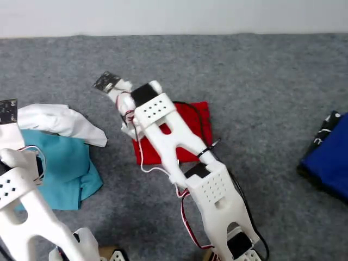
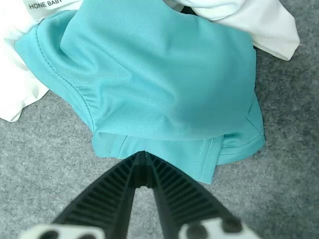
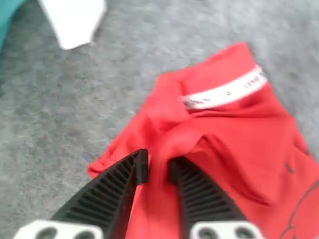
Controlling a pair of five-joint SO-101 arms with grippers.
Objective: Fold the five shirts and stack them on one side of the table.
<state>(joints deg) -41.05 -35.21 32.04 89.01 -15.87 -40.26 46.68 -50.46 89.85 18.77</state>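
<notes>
The red shirt [image 1: 149,152] lay crumpled near the middle of the counter [image 1: 261,81], its white-banded collar facing up in the right wrist view, where the shirt [image 3: 234,139] spread out beyond the fingers. The right gripper [image 3: 157,172] sat on the shirt's near edge, and its fingers [image 3: 134,172] were slightly open around a raised fold of the red cloth, which stood up between them.

The teal shirt [image 1: 65,163] lay bunched at the left side of the counter, with a white shirt [image 1: 60,120] draped across its far edge and touching it. In the left wrist view the teal shirt [image 2: 169,84] was a rumpled mound with its hem turned toward the left gripper [image 2: 144,162]. That gripper's fingers [image 2: 119,189] were pressed together at the tips, in the air well above the hem. No cloth was caught between them.

A blue shirt [image 1: 331,157] rested at the right edge of the counter, well apart from the red one, with a dark patterned garment [image 1: 326,126] showing along its far side. The counter was covered in grey, carpet-like material.
</notes>
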